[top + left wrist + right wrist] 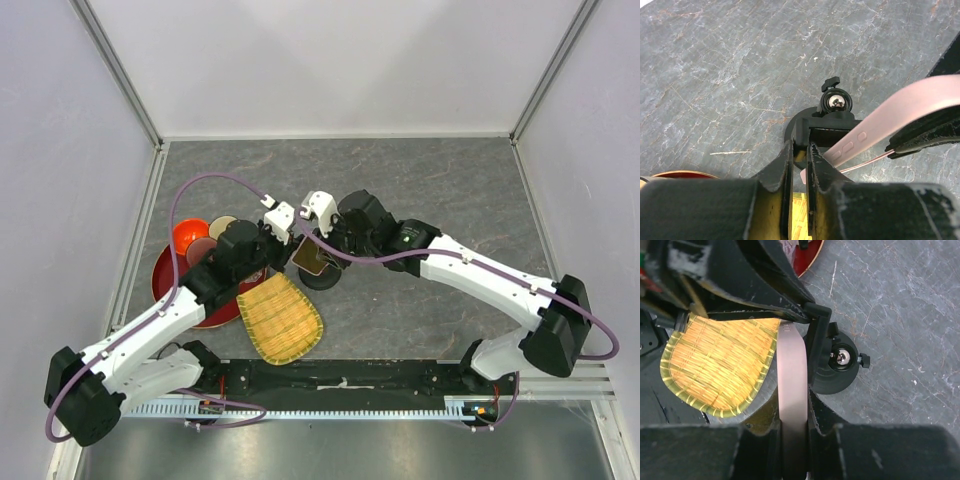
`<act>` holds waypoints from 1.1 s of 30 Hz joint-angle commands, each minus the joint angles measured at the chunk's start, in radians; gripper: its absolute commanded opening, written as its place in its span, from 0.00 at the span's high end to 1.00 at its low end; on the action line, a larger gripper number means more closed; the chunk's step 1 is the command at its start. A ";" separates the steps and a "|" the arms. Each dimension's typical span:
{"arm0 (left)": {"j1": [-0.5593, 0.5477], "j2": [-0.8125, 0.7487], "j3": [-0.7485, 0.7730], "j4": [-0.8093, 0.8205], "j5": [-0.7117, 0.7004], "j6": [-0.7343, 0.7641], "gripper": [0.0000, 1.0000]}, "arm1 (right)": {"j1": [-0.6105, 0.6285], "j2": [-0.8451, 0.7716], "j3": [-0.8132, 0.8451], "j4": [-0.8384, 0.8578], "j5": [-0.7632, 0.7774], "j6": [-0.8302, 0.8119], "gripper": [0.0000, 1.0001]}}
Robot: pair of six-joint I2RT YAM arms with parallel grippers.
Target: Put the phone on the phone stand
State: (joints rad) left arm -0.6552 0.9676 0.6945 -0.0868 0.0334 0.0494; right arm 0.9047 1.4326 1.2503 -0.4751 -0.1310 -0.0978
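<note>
- Phone (792,385) sits tilted and edge-on against the bracket of the phone stand (834,371), above its round base. Its pink rim presses on the bracket's side.
- Right gripper (792,412) comes in from the stand's right, its jaws clamped on the phone's two faces.
- Left gripper (801,150) comes in from the stand's left with its jaws drawn narrow, pinching the near corner of the bracket.
- The stand's shiny ball joint (835,101) shows just behind the bracket, with a small black knob beyond it.
- A woven bamboo tray (720,370) lies just beside the stand's base, towards the arms.
- A red plate (170,285) and an orange bowl (188,235) sit further left of the stand, on the grey stone table (730,75).
</note>
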 commanded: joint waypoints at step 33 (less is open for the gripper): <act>-0.083 0.042 0.373 -0.474 -0.260 -0.411 0.98 | -0.072 0.439 0.495 -0.686 0.536 0.271 1.00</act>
State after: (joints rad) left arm -0.7273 1.0569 0.9188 -0.4557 -0.2024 -0.1772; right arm 0.9073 1.7672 1.7844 -0.9512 -0.0460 0.2211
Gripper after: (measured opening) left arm 0.142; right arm 0.220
